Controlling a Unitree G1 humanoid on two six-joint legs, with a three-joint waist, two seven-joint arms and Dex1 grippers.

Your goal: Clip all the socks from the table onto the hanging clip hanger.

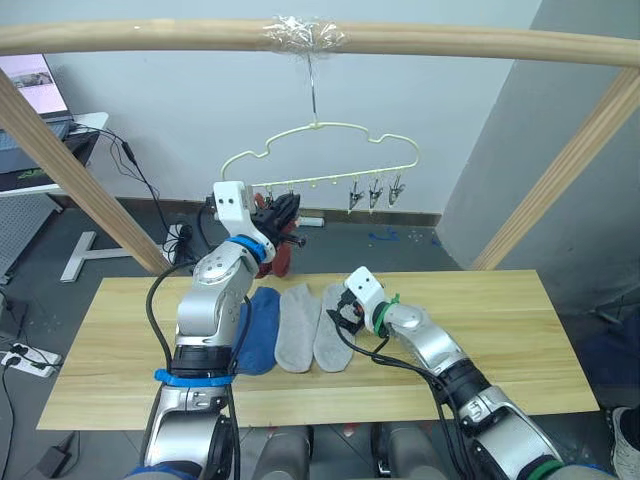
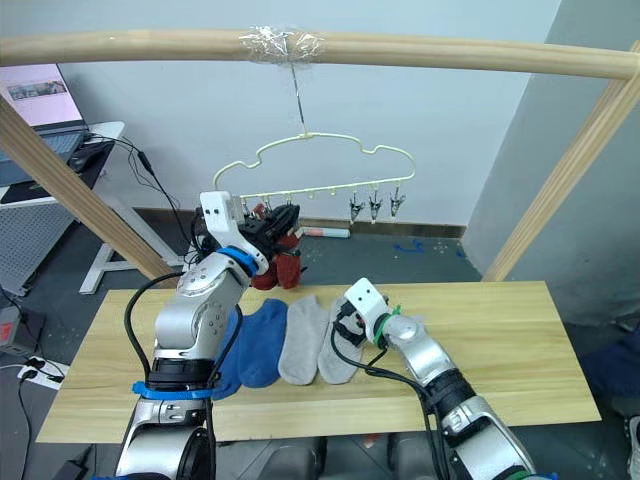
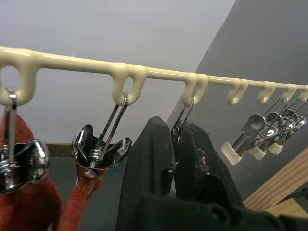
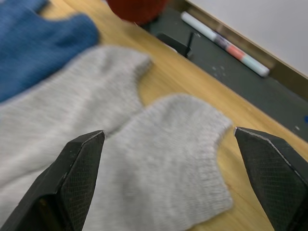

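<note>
The cream clip hanger (image 1: 320, 150) hangs by its hook from a wooden pole. Two rust red socks (image 1: 279, 256) dangle from its two leftmost clips (image 3: 98, 149). My left gripper (image 1: 283, 213) is raised to the bar, its fingers (image 3: 149, 168) shut on the third clip, whose wire (image 3: 182, 118) runs down between them. Three free clips (image 1: 373, 192) hang at the bar's right end. On the table (image 1: 480, 320) lie two blue socks (image 1: 262, 328) and two light grey socks (image 1: 297, 340) side by side. My right gripper (image 4: 173, 168) hovers open over the cuff of the right-hand grey sock (image 4: 178, 154).
A thick wooden pole frame (image 1: 150, 37) spans the scene, with slanted legs at both sides of the table. A desk with a laptop (image 1: 30, 85) stands at the far left. Cables and a marker (image 4: 231, 45) lie on the floor behind the table.
</note>
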